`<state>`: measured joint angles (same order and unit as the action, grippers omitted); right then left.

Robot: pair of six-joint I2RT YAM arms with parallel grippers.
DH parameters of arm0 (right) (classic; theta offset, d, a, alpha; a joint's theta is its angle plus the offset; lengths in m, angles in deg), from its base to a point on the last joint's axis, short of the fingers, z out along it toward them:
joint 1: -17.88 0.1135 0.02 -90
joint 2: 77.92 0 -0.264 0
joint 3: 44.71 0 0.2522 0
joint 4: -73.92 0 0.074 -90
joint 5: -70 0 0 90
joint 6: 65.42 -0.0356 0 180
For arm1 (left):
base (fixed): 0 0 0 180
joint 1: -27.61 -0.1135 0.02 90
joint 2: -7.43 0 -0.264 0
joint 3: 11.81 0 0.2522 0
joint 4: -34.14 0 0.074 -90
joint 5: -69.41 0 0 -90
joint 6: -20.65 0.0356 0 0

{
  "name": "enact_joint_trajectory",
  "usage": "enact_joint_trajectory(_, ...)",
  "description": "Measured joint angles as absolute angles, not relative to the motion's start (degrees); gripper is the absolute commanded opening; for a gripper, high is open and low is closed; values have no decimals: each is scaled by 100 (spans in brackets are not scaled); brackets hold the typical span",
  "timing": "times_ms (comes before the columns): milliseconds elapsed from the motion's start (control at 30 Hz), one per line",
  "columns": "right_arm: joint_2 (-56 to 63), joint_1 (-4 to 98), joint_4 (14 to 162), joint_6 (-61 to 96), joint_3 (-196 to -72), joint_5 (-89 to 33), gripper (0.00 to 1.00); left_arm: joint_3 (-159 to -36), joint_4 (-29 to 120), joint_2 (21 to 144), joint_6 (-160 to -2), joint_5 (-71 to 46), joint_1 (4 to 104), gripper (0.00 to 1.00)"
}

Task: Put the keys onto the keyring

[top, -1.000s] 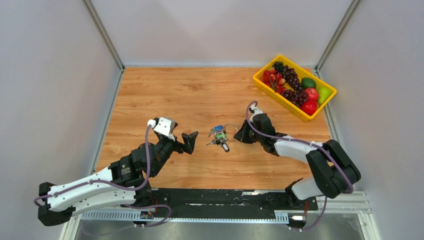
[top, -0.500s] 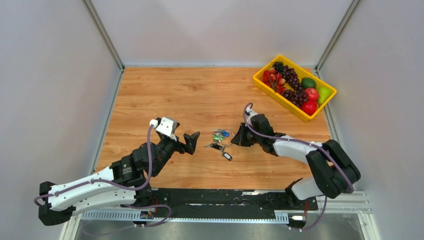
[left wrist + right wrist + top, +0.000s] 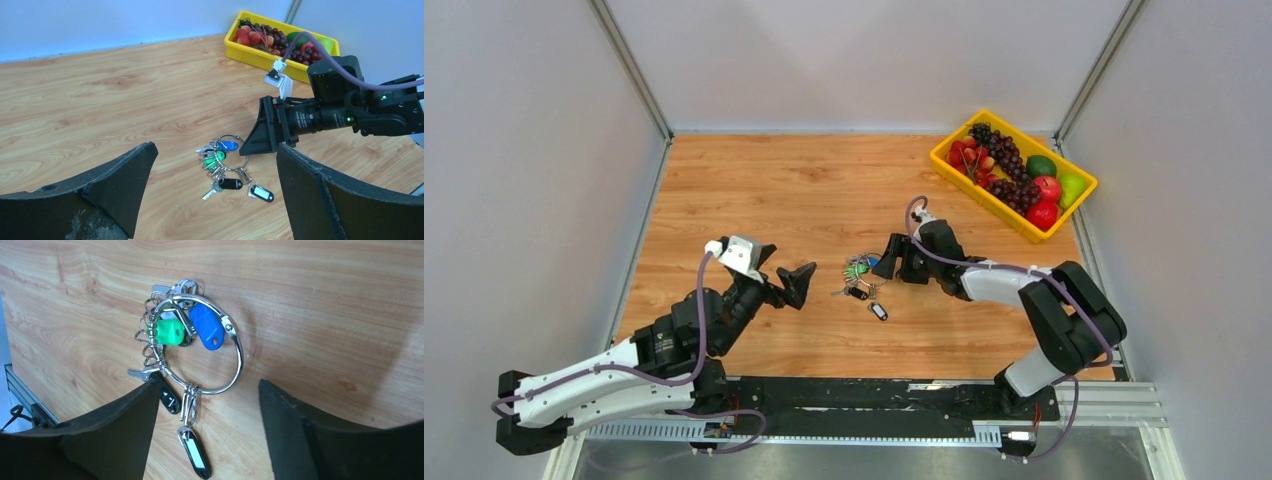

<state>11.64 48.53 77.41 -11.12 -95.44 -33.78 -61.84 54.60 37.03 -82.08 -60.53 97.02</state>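
Note:
The keyring (image 3: 240, 357), a silver wire loop, lies flat on the wooden table with the keys (image 3: 150, 371) threaded on it. Blue (image 3: 206, 326), green (image 3: 169, 332) and black (image 3: 195, 452) tags hang off the loop. My right gripper (image 3: 207, 385) is open, its fingers on either side of the loop's near arc and holding nothing. In the top view the bunch of keys (image 3: 860, 277) sits between the right gripper (image 3: 888, 267) and my left gripper (image 3: 786, 266). The left gripper (image 3: 215, 148) is wide open and empty, a short way from the keyring (image 3: 230, 135).
A yellow basket (image 3: 944, 160) of fruit stands at the back right, also seen as the basket (image 3: 235, 46) behind the right arm (image 3: 325, 112). Grey walls close in the table on the left, back and right.
The right gripper was shut on the keyring and has opened, leaving the bunch on the table. It also shifted left. The left gripper drew back slightly to the left.

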Motion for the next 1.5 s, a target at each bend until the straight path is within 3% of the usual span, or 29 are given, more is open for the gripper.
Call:
enact_joint_trajectory(133, 792, 4853, 7940, -1073, -9568, -3198, 85, -6184, 5538, 3741, -8204, -6051, 9702, 100)
enact_joint_trajectory(233, 318, 4853, 8214, -946, -9656, -3002, 99, -6184, 5589, 3815, -8193, -6049, 9702, 100)
enact_joint_trajectory(600, -1109, 4862, 9212, -194, -10410, -2337, 100, -6372, 5691, 4248, -8066, -6007, 9702, 100)
enact_joint_trajectory(933, -1942, 5273, 9947, 427, -11105, -595, 100, -6757, 5844, 4359, -7915, -6031, 9702, 100)
enact_joint_trajectory(1500, -2478, 5273, 10384, 862, -11514, -342, 100, -6851, 5877, 4359, -7900, -5990, 9702, 100)
